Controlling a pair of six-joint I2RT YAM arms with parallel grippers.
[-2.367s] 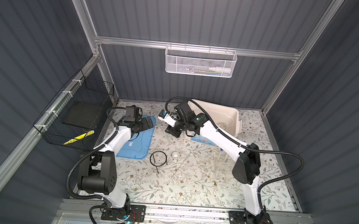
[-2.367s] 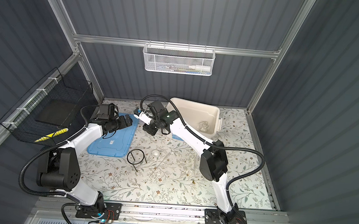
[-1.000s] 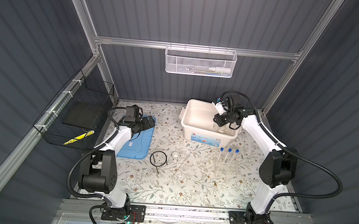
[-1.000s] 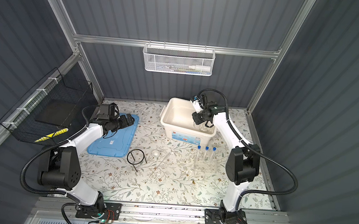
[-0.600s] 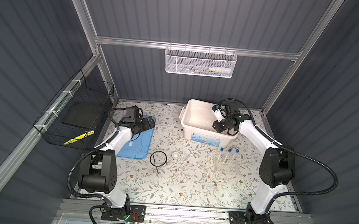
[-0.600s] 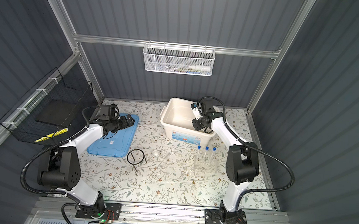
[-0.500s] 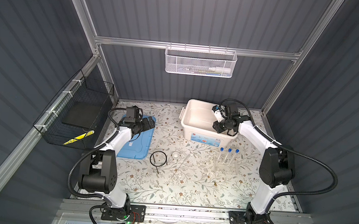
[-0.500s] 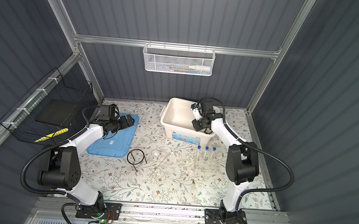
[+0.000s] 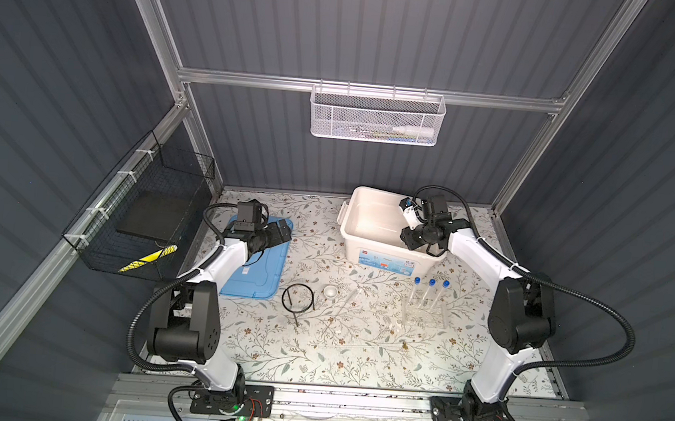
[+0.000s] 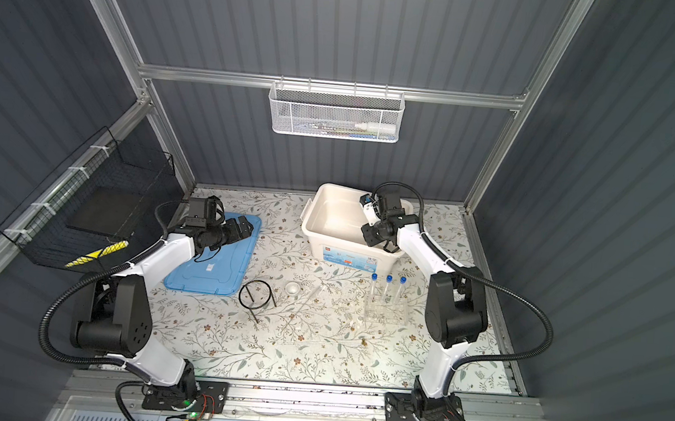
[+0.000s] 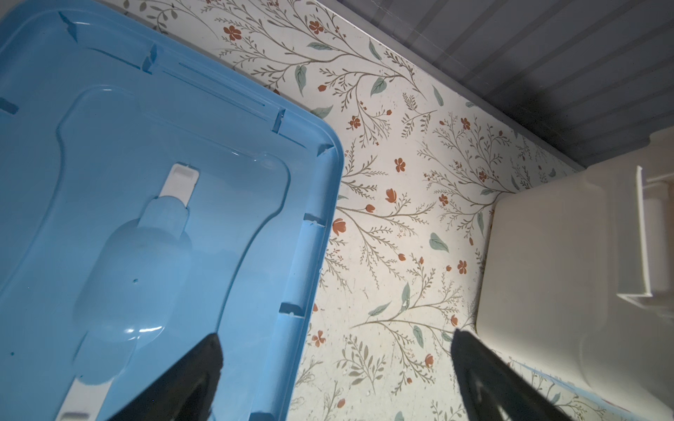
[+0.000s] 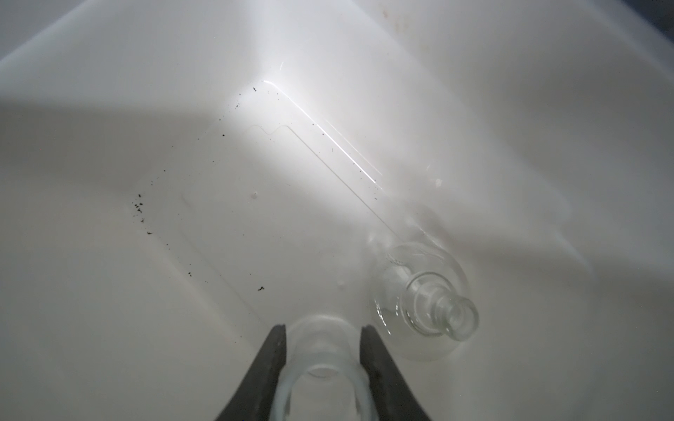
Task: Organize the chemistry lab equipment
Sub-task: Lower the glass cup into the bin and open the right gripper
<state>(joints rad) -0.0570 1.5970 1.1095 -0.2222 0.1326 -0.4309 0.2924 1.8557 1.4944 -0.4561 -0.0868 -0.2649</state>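
Note:
My right gripper [image 12: 324, 328] is inside the white bin [image 9: 353, 204], shut on a clear glass beaker [image 12: 322, 350]. A small clear flask [image 12: 423, 299] stands on the bin floor right beside it. In both top views the right gripper [image 9: 412, 238] [image 10: 372, 234] dips over the bin's right side. Three blue-capped test tubes [image 9: 429, 288] stand in a clear rack [image 9: 422, 317] in front of the bin. The black ring tripod [image 9: 298, 297], a tiny white dish [image 9: 331, 291] and a thin rod [image 10: 307, 341] lie on the mat. My left gripper [image 11: 335, 337] hangs open and empty over the blue lid's edge.
The blue lid [image 9: 255, 271] lies flat at the left, with the white bin's wall [image 11: 547, 255] off to its side. A black wire basket [image 9: 139, 219] hangs on the left wall. A white mesh basket [image 9: 377, 117] hangs on the back wall.
My right arm has swung from the middle of the mat over to the bin and lowered the beaker into it beside the flask. The left arm has not moved.

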